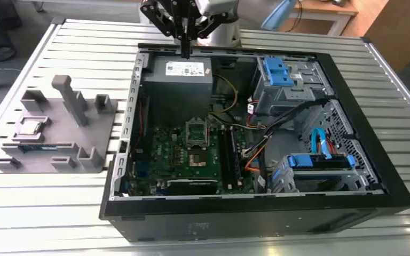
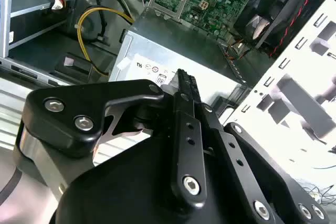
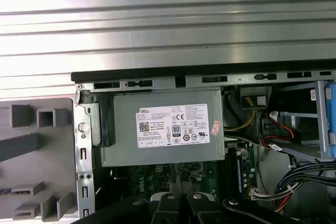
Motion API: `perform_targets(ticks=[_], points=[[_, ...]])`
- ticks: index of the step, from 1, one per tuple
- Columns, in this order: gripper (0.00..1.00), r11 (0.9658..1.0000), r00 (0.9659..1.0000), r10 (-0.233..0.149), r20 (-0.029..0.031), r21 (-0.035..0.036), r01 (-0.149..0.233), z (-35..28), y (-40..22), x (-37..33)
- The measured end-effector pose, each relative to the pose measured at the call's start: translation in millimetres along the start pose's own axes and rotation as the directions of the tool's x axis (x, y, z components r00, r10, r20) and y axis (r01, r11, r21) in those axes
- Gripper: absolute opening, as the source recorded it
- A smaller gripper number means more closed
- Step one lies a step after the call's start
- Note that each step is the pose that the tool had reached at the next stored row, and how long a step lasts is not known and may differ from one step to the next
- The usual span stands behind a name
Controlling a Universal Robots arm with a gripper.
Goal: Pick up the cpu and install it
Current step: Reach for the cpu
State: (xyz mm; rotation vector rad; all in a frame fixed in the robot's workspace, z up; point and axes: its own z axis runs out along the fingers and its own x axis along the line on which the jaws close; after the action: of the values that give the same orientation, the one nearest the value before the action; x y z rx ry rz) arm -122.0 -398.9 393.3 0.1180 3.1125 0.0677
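hand (image 1: 185, 52) closed over power supply (image 1: 176, 82) | exterior view: cpu (image 1: 32, 127) on jig (image 1: 111, 127)

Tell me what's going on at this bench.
A robot arm is working over an open computer case on a slatted metal table. Its gripper hangs shut and empty above the power supply at the case's far edge. The cpu has not been picked up: it lies in a grey holder tray outside the case, on the exterior view's left.
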Motion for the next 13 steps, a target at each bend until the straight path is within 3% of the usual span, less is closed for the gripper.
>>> perform_targets(ticks=[13], points=[[0.11,1.0,1.0,0.0,0.0,0.0,0.0,-0.1,-0.2,2.6]])
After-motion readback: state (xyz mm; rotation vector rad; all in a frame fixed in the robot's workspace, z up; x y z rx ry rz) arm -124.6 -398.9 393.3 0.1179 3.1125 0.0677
